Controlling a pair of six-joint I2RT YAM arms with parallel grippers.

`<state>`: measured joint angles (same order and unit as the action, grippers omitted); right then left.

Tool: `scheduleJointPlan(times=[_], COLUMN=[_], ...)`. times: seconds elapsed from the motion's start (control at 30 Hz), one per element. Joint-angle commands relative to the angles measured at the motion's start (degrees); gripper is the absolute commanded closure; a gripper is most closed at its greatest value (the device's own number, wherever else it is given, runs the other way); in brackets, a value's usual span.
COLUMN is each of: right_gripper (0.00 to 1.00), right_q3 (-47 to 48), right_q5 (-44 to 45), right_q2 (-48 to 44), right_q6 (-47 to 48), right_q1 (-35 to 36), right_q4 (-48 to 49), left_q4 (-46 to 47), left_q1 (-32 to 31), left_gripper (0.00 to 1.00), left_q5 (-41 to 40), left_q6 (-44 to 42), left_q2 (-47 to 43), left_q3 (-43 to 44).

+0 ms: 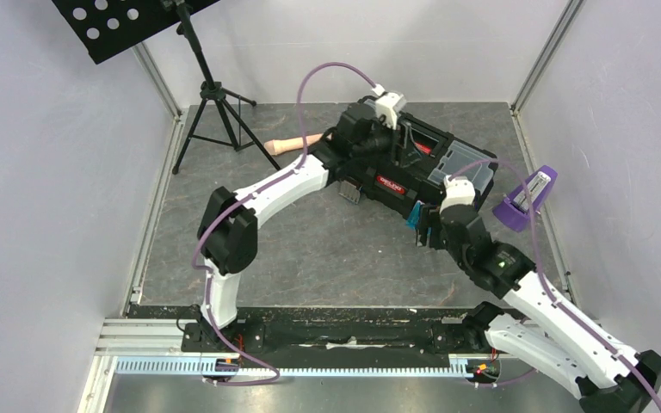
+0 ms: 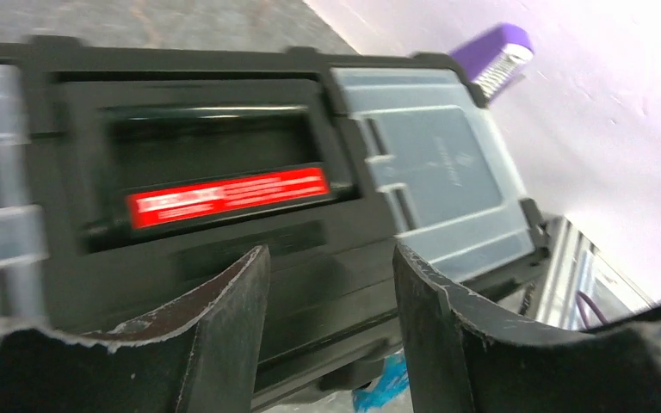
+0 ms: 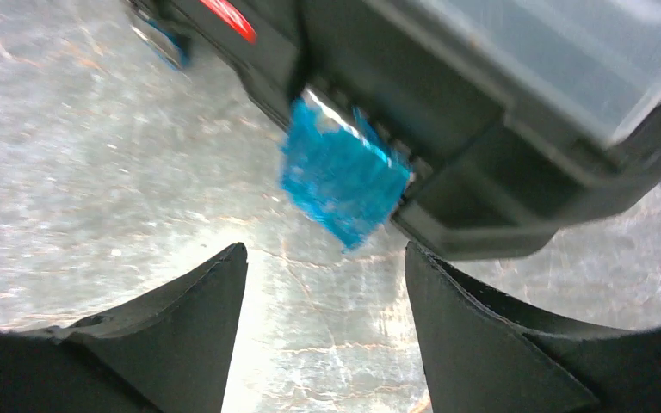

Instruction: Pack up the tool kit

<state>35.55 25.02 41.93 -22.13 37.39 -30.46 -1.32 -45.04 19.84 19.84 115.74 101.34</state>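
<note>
Plainly the toolbox (image 1: 396, 182) sits closed, just right of centre on the table (image 1: 310, 249) — left gripper (image 2: 331, 327) wide and empty over its top, right gripper (image 3: 327, 335) wide before a blue latch (image 3: 344, 185). A glancing push may shove the box, not snap the latch.

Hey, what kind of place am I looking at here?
Probably a robotics lab test cell: plain white walls on an aluminium frame enclose a small table, two arms are bolted at its near edge, and a tripod stands in the corner.
</note>
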Motion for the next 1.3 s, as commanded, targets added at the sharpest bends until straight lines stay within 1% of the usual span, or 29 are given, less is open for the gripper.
scheduleJointPlan(times=[0.0, 0.07, 0.17, 0.23, 0.3, 0.37, 0.43, 0.47, 0.53, 0.6, 0.63, 0.7, 0.77, 0.83, 0.9, 0.93, 1.03, 1.17, 1.27], right_gripper=[0.3, 0.3, 0.32, 0.32, 0.31, 0.27, 0.2, 0.17, 0.12, 0.08, 0.06, 0.04, 0.04, 0.04, 0.04, 0.04, 0.05, 0.06, 0.08], right_q3=[8.53, 6.84, 6.79, 9.1, 13.93, 18.82, 23.65, 26.2, 30.58, 33.24, 34.06, 36.06, 36.97, 38.16, 39.77, 39.97, 41.5, 41.44, 37.79], right_q5=[-5.26, -3.69, -2.08, -1.17, 0.51, 1.15, 0.67, -0.45, -6.63, -15.55, -21.92, -31.61, -37.57, -41.69, -44.83, -46.15, -52.79, -56.74, -60.42], right_q2=[2.03, 1.56, 1.11, 1.46, 3.96, 6.96, 10.52, 12.68, 16.59, 20.04, 21.55, 25.82, 29.34, 32.85, 36.15, 37.22, 42.02, 46.07, 45.74], right_q6=[4.32, 4.21, 5.07, 7.0, 9.47, 12.69, 16.15, 17.52, 19.8, 20.43, 20.33, 19.58, 18.81, 18.84, 20.34, 20.37, 20.3, 21.65, 20.9], right_q1=[0.14, 0.14, 0.14, 0.07, -0.35, -1.33, -3.47, -5.72, -11.75, -19.3, -23.7, -30.69, -35.56, -39.58, -42.32, -43.52, -47.47, -48.19, -48.12], right_q4=[-9.09, -8.53, -6.84, -5.58, -5.58, -5.32, -4.85, -4.59, -3.22, -0.57, 0.89, 3.37, 6.07, 8.27, 9.33, 10.44, 11.76, 9.76, 10.47], left_q4=[0.14, 0.01, 1.1, 3.02, 4.42, 5.42, 6.93, 7.96, 11.15, 14.58, 16.45, 21.23, 25.55, 29.98, 33.46, 34.58, 35.99, 37.43, 38.45], left_q1=[1.95, 2.03, 1.93, 1.54, 0.64, -0.78, -2.94, -4.09, -6.41, -8.06, -8.93, -11.05, -12.78, -14.67, -16.12, -16.84, -18.51, -19.16, -19.18], left_gripper=[0.39, 0.39, 0.4, 0.41, 0.41, 0.41, 0.41, 0.41, 0.41, 0.42, 0.42, 0.43, 0.44, 0.45, 0.45, 0.45, 0.46, 0.45, 0.45], left_q5=[-4.61, -4.24, -2.22, -1.42, -1.26, -1.88, -4.62, -5.39, -6.48, -6.57, -7.17, -9.08, -11.25, -16.0, -19.6, -23.01, -27.26, -31.47, -33.26], left_q6=[2.44, 3.11, 3.63, 3.47, 2.13, 0.16, -2.58, -3.9, -4.58, -3.75, -3.65, -4.37, -4.67, -3.61, -0.26, 1.06, 3.19, 5.57, 6.6], left_q2=[-6.43, -7.19, -9.43, -12.16, -15.19, -18.22, -21.18, -22.44, -23.87, -24.25, -24.25, -23.6, -22.09, -20.15, -18.07, -16.95, -13.92, -11.62, -11.39], left_q3=[-2.51, -4.19, -9.04, -13.74, -19.25, -25.05, -29.95, -32.02, -36.11, -39.94, -41.42, -44.43, -46.43, -47.93, -48.83, -49.07, -48.58, -48.54, -48.87])
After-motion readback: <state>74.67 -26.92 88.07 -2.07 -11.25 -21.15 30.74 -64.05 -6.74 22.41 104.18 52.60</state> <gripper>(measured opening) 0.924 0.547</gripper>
